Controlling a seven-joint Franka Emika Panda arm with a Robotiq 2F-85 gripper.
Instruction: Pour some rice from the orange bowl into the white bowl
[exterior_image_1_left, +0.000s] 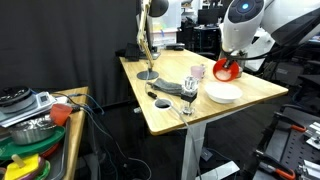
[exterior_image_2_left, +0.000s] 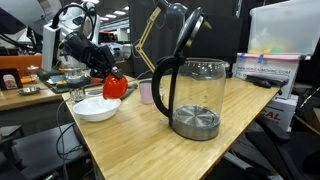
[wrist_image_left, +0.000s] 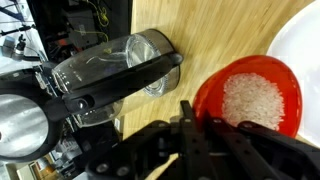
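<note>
- Counter (exterior_image_1_left: 160, 115): we see a pale wooden top carrying the dishes.
- Glass kettle (exterior_image_2_left: 195, 95): upright with a dark handle, well apart from both bowls.
- White bowl (exterior_image_1_left: 222, 94): resting on the counter near its right end.
- Orange bowl (exterior_image_1_left: 227, 69): lifted off the counter and tilted just above the white bowl. We see the jaws closed on its rim.
- Pink cup (exterior_image_1_left: 197, 72): standing just left of the bowls.
- Rice (wrist_image_left: 250, 98): white grains lying inside the orange bowl in the wrist view.
</note>
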